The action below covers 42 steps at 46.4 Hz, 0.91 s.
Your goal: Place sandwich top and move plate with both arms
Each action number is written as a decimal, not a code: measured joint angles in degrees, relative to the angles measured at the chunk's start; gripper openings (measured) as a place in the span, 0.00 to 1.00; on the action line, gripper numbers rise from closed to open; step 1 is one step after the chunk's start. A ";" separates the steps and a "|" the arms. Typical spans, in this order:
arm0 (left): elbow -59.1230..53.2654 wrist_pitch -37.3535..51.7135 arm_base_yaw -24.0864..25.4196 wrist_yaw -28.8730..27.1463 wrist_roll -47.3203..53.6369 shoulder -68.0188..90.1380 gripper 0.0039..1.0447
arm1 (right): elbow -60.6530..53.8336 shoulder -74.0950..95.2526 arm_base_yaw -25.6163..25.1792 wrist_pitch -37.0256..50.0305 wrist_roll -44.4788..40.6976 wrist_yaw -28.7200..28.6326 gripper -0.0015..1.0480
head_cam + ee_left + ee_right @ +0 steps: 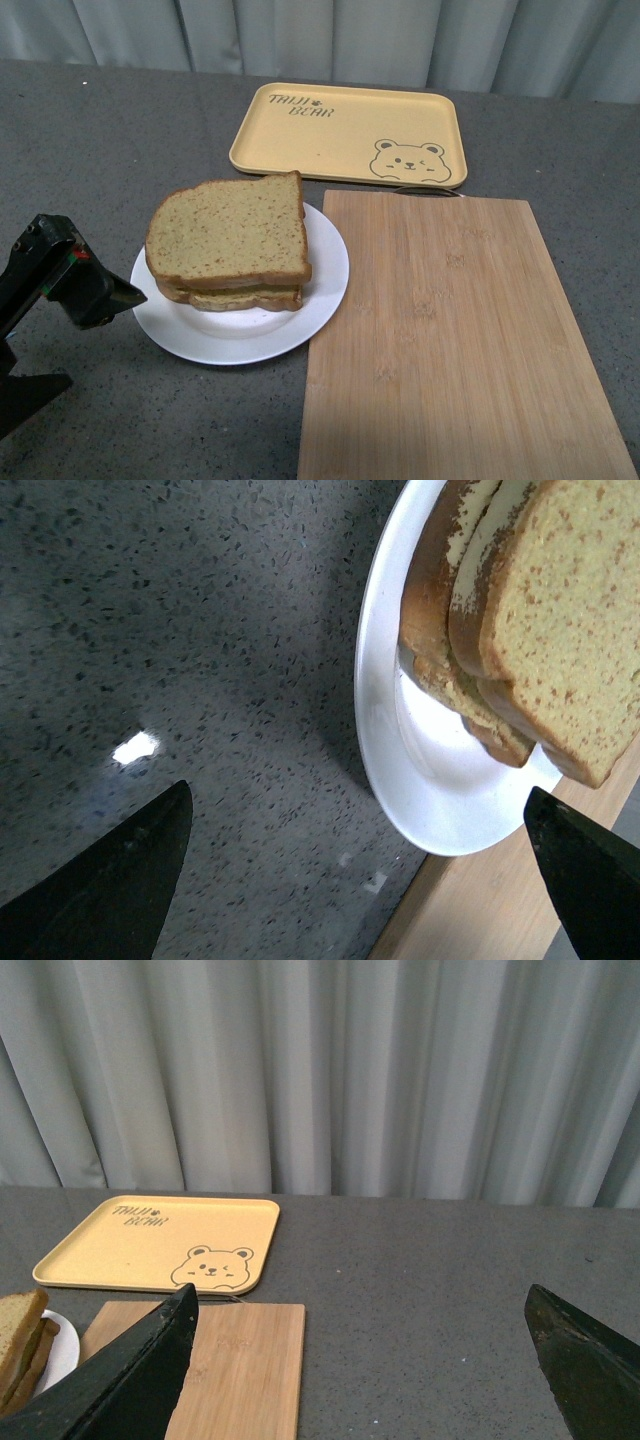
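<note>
Sandwich top point(230, 232) caps your stack on the plate point(325, 288); tray point(340, 135) reads "BEAR"; left tool point(357, 790) and right tool point(360, 1289) spread wide.

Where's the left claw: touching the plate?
Cannot tell. In the front view the left claw tip overlaps the plate rim in outline only; the left wrist view shows neither gap nor contact.

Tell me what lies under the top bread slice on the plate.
Under the sandwich top sits a second bread slice, only its edge showing, resting on the white plate. Any filling between the slices is covered.
</note>
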 joint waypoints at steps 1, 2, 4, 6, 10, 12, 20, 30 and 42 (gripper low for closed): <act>0.46 0.39 -0.04 0.13 -0.42 0.90 0.94 | 0.00 0.00 0.00 0.00 0.00 0.00 0.91; 1.16 0.63 -0.17 0.35 -0.92 2.16 0.94 | 0.00 0.00 0.00 0.00 0.00 0.00 0.91; 2.23 1.31 -0.44 0.77 -2.12 4.02 0.94 | 0.00 0.00 0.00 0.00 0.00 0.00 0.91; 3.28 1.68 -0.92 0.94 -2.75 5.53 0.94 | 0.00 0.00 0.00 0.00 0.00 0.00 0.91; 4.81 1.88 -2.12 0.98 -3.65 7.72 0.94 | 0.00 0.00 0.00 0.00 0.00 0.00 0.91; 5.66 1.25 -2.95 0.94 -3.82 8.70 0.94 | 0.00 0.00 0.00 0.00 0.00 0.00 0.91; 7.85 0.66 -5.20 2.43 -4.31 12.63 0.94 | 0.00 0.00 0.00 0.00 0.00 0.00 0.91; 10.86 -0.74 -6.19 3.21 -5.14 16.13 0.68 | 0.00 0.00 0.00 0.00 0.00 0.00 0.91; 13.22 -0.70 -4.74 4.52 -6.88 18.45 0.33 | 0.00 0.00 0.00 0.00 0.00 0.00 0.91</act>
